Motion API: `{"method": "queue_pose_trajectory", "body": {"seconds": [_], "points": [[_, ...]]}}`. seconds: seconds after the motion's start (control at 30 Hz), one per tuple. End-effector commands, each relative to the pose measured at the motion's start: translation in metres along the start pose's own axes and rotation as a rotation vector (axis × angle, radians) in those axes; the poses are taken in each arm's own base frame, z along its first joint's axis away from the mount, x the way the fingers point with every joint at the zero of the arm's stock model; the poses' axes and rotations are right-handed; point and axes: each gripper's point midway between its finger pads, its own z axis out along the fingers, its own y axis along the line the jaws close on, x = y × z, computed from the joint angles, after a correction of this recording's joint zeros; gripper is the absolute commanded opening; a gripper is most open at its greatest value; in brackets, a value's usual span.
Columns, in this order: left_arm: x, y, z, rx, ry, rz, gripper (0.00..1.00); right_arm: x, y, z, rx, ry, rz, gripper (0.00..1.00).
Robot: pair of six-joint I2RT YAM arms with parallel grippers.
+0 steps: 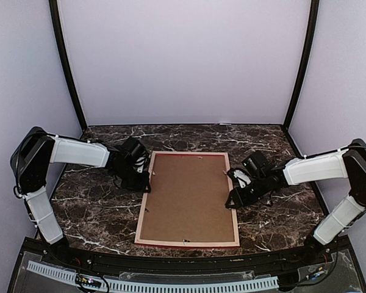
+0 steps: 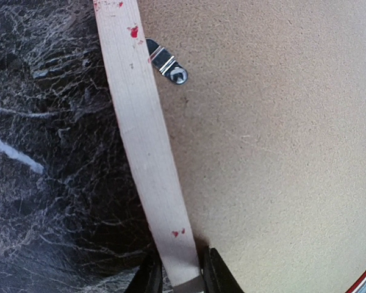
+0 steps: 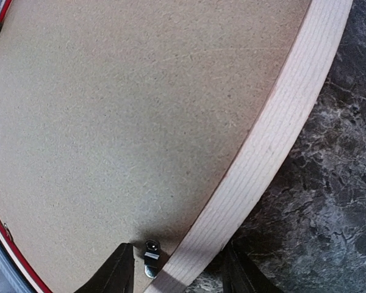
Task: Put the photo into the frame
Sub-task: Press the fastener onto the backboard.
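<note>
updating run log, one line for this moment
frame face down on table; backing board in; left fingers straddle left rail; right fingers straddle right rail, open; photo unseen

The frame (image 1: 144,201) lies face down on the worktop (image 1: 280,213) with the brown backing board (image 1: 186,195) filling its opening, so its front and whatever sits beneath the board are hidden. From above, the metal tabs (image 1: 147,210) on its rails show as small specks. The left wrist view cuts off the left end effector (image 2: 178,279) at its lower edge, leaving only finger (image 2: 147,278) stubs on either side of the pale rail. The right end effector (image 3: 177,273) is cut off likewise, straddling the rail with a gap on the board side.
</note>
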Motion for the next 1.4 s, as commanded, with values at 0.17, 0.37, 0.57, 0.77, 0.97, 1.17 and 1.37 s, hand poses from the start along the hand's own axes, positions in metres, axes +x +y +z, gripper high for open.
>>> {"method": "queue_pose_trajectory", "body": {"seconds": [0.17,0.37,0.57,0.77,0.97,1.17,1.37], "points": [[0.04,0.037,0.017,-0.134,0.131,0.014,0.24,0.002,-0.005,0.004,0.051,0.012,-0.038,0.44],[0.041,0.037,0.017,-0.134,0.133,0.015,0.24,0.002,-0.007,0.006,0.062,0.012,-0.048,0.35],[0.041,0.038,0.017,-0.137,0.134,0.018,0.24,0.003,-0.009,0.007,0.075,0.007,-0.068,0.3],[0.043,0.04,0.018,-0.146,0.138,0.021,0.24,0.001,-0.013,0.008,0.101,-0.007,-0.088,0.24],[0.044,0.041,0.019,-0.145,0.138,0.02,0.24,-0.015,-0.016,-0.004,0.11,-0.07,-0.087,0.32],[0.045,0.042,0.02,-0.144,0.14,0.019,0.24,-0.03,-0.013,-0.017,0.093,-0.126,-0.078,0.47],[0.046,0.04,0.02,-0.133,0.14,0.014,0.24,-0.053,-0.024,-0.028,0.099,-0.192,0.025,0.55]]}}
